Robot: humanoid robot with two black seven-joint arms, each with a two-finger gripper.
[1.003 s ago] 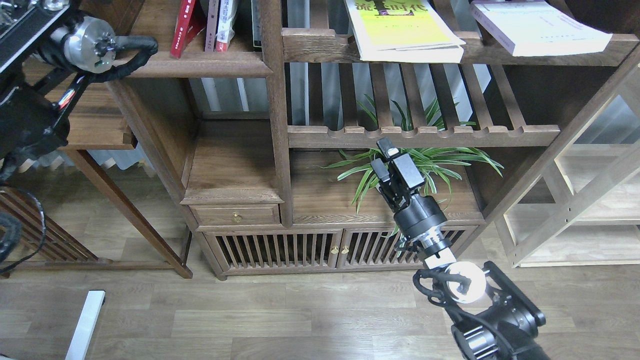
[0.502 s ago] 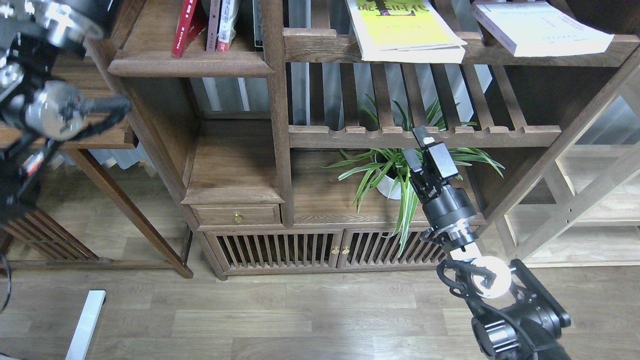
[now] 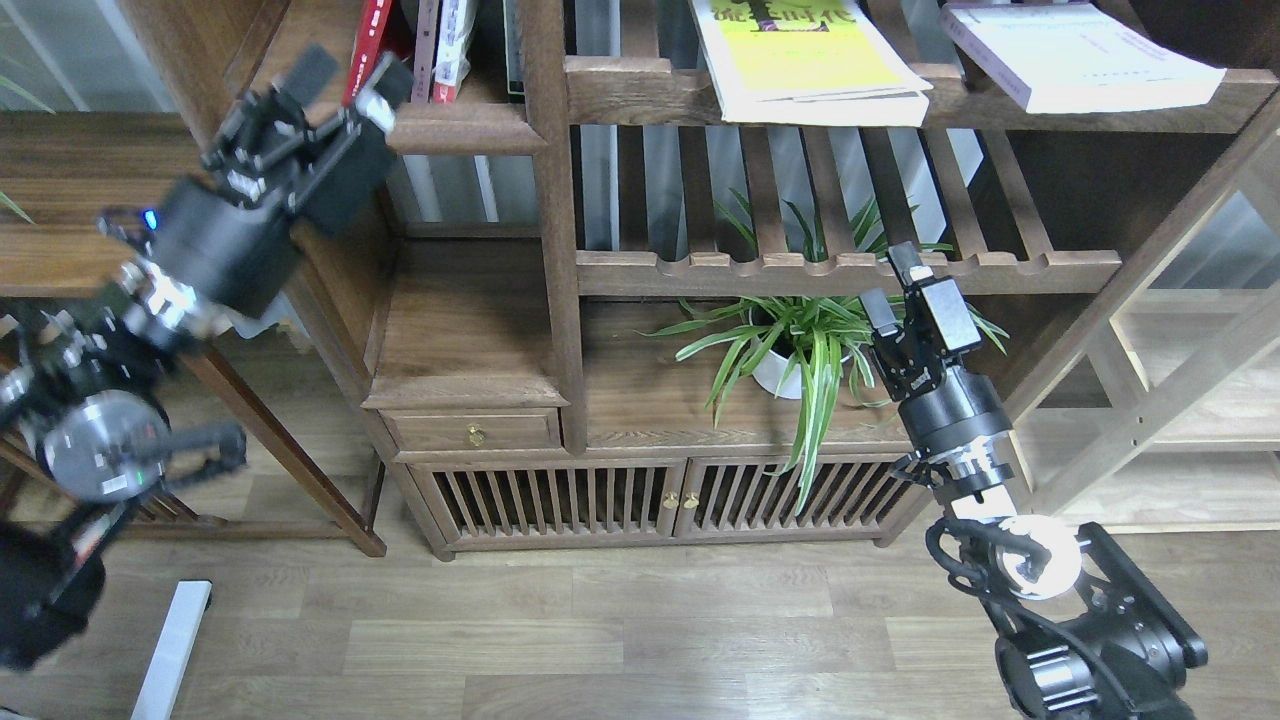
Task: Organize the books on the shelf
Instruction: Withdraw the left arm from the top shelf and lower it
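A red book (image 3: 371, 40) stands upright on the dark solid shelf (image 3: 470, 128) at the upper left, next to other upright books (image 3: 440, 50). The large yellow-white book (image 3: 800, 65) lies flat on the top slatted board, overhanging its front. The thick pale book (image 3: 1080, 55) lies flat to its right. My left gripper (image 3: 350, 72) is blurred and open, and it holds nothing. It is right in front of the shelf's left front edge, just below the red book. My right gripper (image 3: 890, 282) is open and empty, low in front of the scalloped rail, by the plant.
A potted spider plant (image 3: 800, 350) stands in the lower compartment beside my right gripper. Below are a drawer (image 3: 472, 432) and slatted cabinet doors (image 3: 560, 497). A dark side table (image 3: 60, 190) is at the left, a light wooden rack (image 3: 1180, 400) at the right, and a white bar (image 3: 170, 650) lies on the floor.
My left arm swung round and its gripper came into view at the solid shelf's front edge. My right gripper moved right and slightly up, off the plant's middle.
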